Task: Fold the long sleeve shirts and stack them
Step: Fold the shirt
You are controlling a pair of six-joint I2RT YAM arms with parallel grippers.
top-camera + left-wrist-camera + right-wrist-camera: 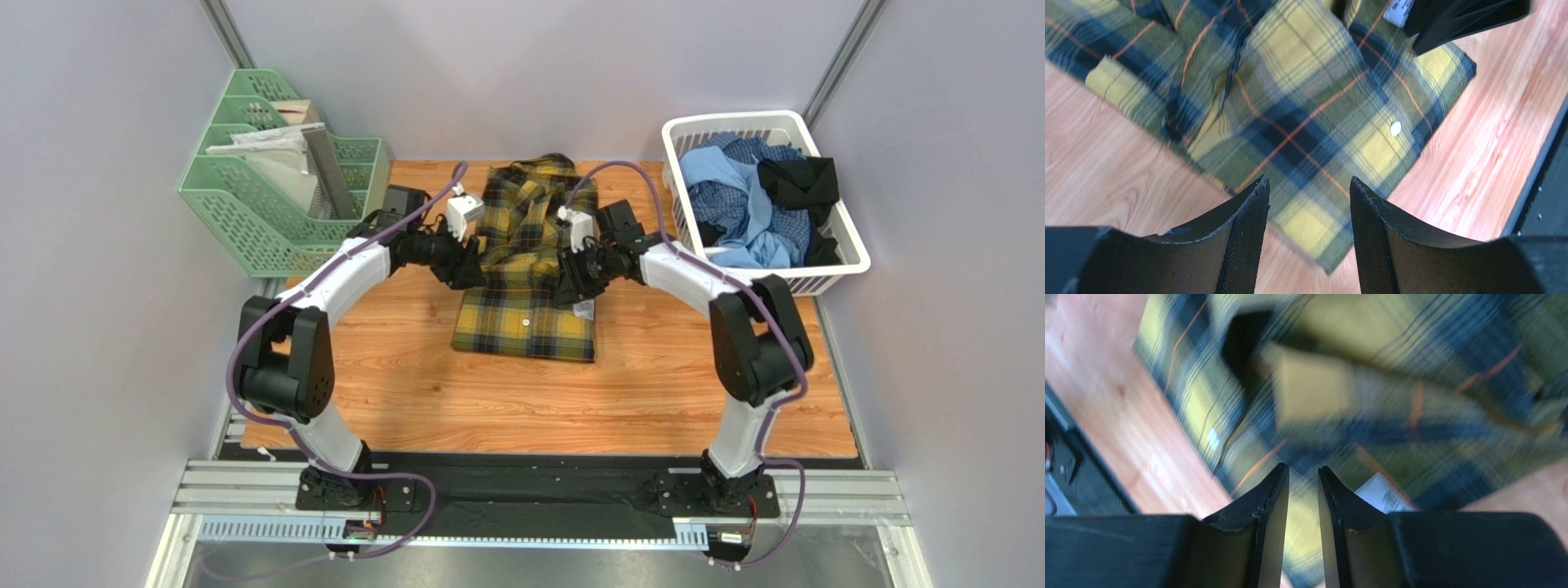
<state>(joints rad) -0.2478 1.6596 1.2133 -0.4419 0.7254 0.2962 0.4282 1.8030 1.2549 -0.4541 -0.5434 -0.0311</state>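
The plaid shirt (525, 321) lies partly folded at the middle of the table (405, 404), between both grippers. The left gripper (1309, 184) has its fingers spread and empty; the right gripper (1303, 471) has its fingers a narrow gap apart, gripping nothing. The white basket (736, 120) holds light blue and black clothes (736, 196); the green rack (264, 227) holds papers (264, 141).

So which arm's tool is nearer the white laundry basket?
Right. The right tool is at the right edge of the plaid shirt, the side facing the basket; the left tool is at the shirt's left edge, farther away.
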